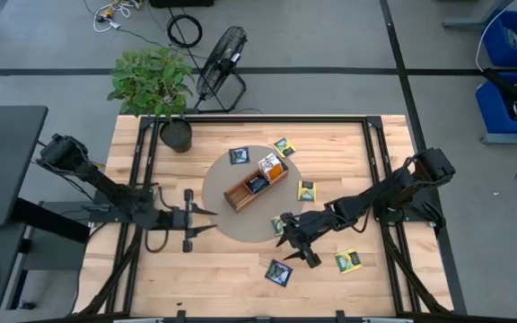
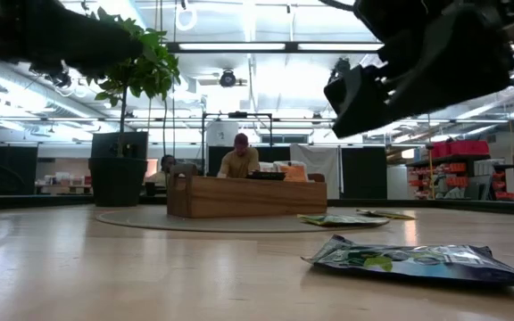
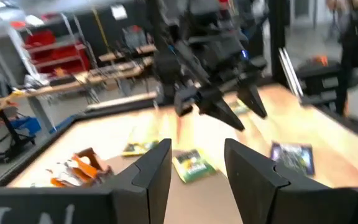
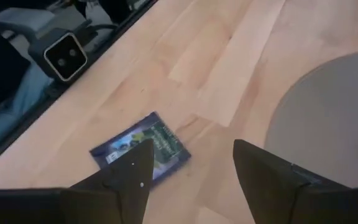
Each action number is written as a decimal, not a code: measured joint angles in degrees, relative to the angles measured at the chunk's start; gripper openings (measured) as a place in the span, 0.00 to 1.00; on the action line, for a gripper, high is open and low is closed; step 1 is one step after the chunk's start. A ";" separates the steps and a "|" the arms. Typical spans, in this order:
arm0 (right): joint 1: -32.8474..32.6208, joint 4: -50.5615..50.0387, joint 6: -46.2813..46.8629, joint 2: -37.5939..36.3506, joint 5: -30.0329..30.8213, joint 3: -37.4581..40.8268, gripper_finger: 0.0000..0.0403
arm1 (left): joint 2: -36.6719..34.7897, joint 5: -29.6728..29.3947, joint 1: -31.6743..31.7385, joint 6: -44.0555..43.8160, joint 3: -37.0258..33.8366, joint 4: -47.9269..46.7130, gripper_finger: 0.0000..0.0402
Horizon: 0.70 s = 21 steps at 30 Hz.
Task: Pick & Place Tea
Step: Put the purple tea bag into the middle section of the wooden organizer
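From overhead we look straight down on the whole table (image 1: 240, 265). At tabletop height we look level across it, close to a dark packet (image 2: 422, 261), toward the wooden tray (image 2: 239, 196). Our left wrist camera faces the right arm; our right wrist camera looks down, close, on a dark packet (image 4: 143, 148).

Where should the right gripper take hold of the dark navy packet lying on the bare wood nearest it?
Probably from straight above, pinching across two opposite edges: the dark navy packet lies flat and alone on the table, and the right gripper hangs open above it.
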<state>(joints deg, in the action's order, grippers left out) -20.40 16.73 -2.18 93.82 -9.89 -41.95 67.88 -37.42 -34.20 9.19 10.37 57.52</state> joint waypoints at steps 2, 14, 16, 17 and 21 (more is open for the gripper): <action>-0.74 1.71 0.17 1.10 -0.02 0.00 0.57 | 0.45 0.75 0.00 -0.54 3.39 -6.49 0.38; -1.64 0.14 0.24 7.52 1.92 -5.40 0.57 | 7.58 1.30 0.00 -2.75 11.92 -15.14 0.38; -1.73 -2.64 0.34 9.25 1.95 -6.61 0.57 | 8.77 1.33 0.00 -3.00 12.33 -15.28 0.38; -1.75 -3.43 0.64 10.18 1.92 -7.27 0.57 | 9.30 1.56 0.00 -3.12 12.50 -15.33 0.38; -1.97 -3.54 1.66 12.80 1.99 -8.98 0.57 | 11.27 2.42 -0.19 -4.39 13.57 -15.41 0.38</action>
<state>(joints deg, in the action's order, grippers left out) -22.37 13.19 -0.51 106.62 -7.90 -50.93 79.16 -35.00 -34.38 4.80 23.93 42.11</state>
